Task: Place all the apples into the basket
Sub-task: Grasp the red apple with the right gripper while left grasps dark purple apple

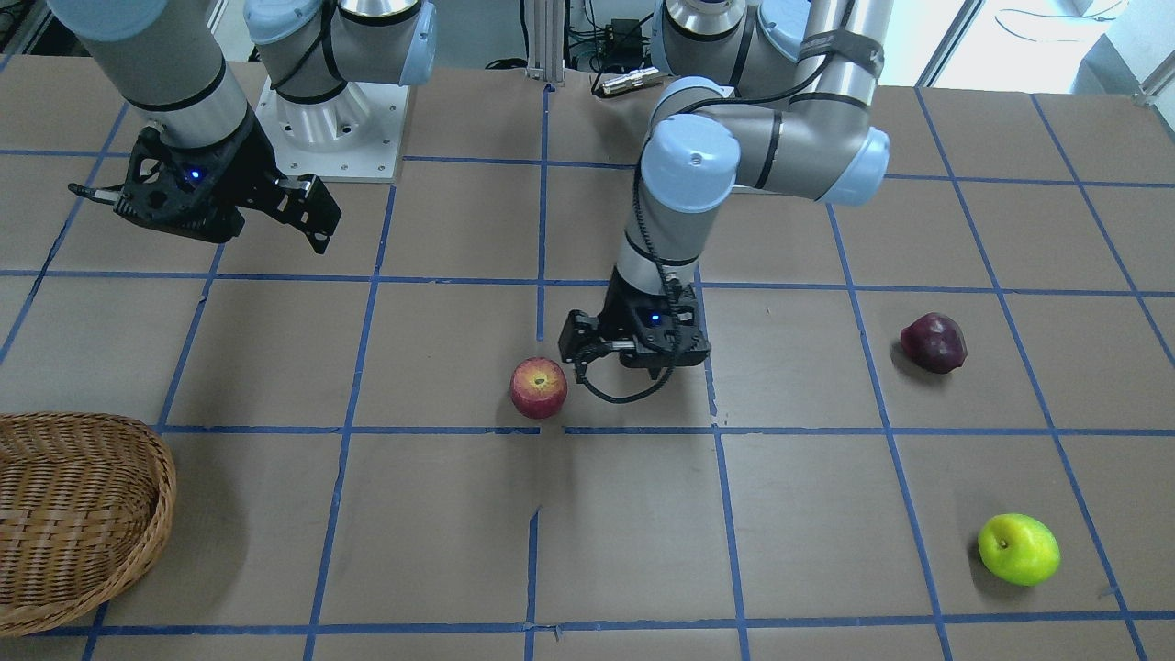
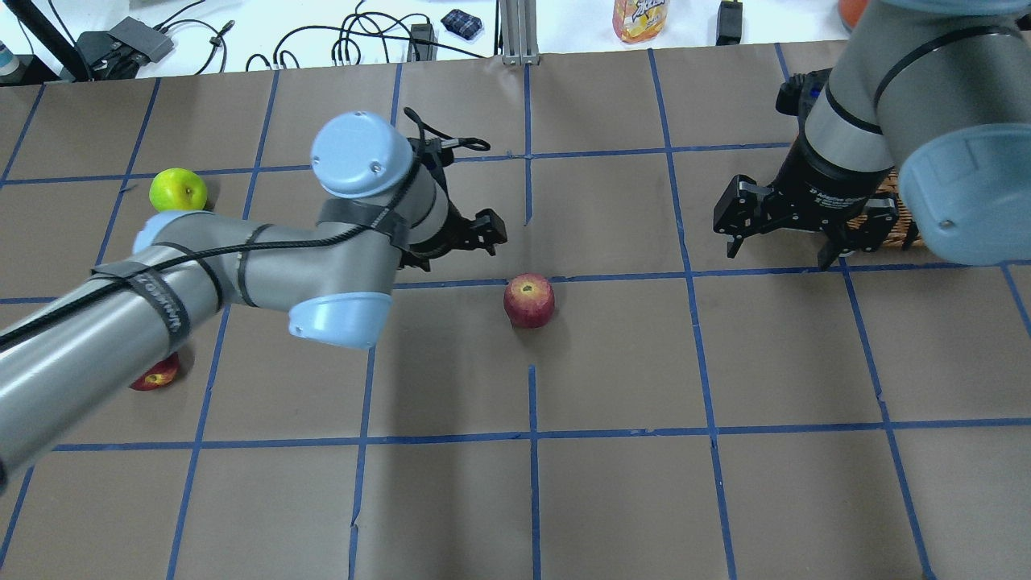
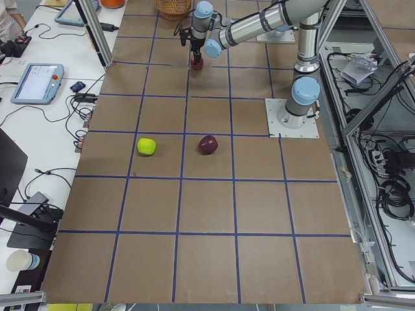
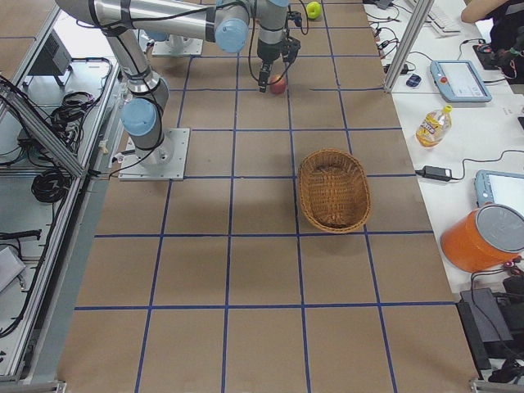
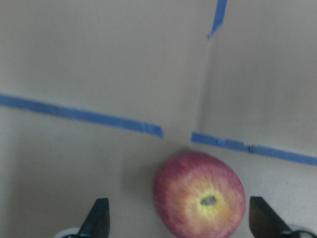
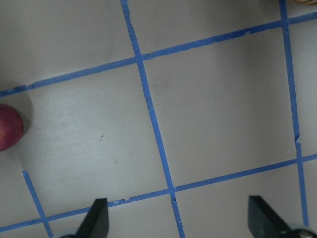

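Observation:
The red apple (image 1: 539,387) with a yellowish stem end lies near the table's middle. My left gripper (image 1: 580,347) is open and hovers just beside and above it. In the left wrist view the apple (image 5: 200,201) sits low between the two spread fingertips (image 5: 98,218), untouched. The maroon apple (image 1: 934,342) and the yellow-green apple (image 1: 1019,549) lie on my left side, apart from both grippers. The wicker basket (image 1: 73,514) is empty on my right. My right gripper (image 2: 780,246) is open and empty above the table, close to the basket.
In the overhead view my right arm hides most of the basket (image 2: 894,217), and my left arm covers most of the maroon apple (image 2: 157,374). Cables, a bottle (image 2: 640,18) and tablets lie beyond the table's far edge.

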`<state>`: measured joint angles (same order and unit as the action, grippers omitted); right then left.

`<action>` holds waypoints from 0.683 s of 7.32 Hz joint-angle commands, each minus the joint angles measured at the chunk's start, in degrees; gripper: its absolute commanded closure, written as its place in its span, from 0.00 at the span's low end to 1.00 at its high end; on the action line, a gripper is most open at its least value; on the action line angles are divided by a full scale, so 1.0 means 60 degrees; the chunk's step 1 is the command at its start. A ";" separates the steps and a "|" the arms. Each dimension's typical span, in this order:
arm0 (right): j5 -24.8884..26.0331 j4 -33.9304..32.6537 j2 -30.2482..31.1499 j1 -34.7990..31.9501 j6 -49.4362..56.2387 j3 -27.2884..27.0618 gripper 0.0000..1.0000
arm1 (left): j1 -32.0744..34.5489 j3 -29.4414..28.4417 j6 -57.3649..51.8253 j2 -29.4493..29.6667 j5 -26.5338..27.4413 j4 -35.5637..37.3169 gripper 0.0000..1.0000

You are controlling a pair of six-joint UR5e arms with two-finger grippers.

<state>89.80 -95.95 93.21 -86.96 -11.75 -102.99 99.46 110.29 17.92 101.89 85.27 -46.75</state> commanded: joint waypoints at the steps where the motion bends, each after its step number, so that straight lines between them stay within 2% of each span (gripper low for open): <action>1: -0.0882 -0.0268 -0.0590 -0.0242 -0.1944 -0.0003 0.00 | -0.2400 0.0075 -0.2407 -0.1419 0.0593 -0.3019 0.00; 2: -0.1412 -0.1023 -0.1028 -0.0664 -0.3229 0.0012 0.00 | -0.3571 0.0149 -0.3170 -0.1627 0.0931 -0.3991 0.00; 3: -0.1417 -0.1799 -0.1584 -0.1422 -0.4344 0.0041 0.00 | -0.5135 0.0497 -0.3613 -0.1557 0.0848 -0.4233 0.00; 5: -0.1418 -0.3280 -0.2770 -0.2553 -0.6148 0.0056 0.00 | -0.7397 0.0765 -0.4882 -0.1207 0.0803 -0.3944 0.00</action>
<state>81.50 -110.39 80.99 -98.19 -41.55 -102.75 63.43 114.13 -5.91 93.41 90.08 -70.87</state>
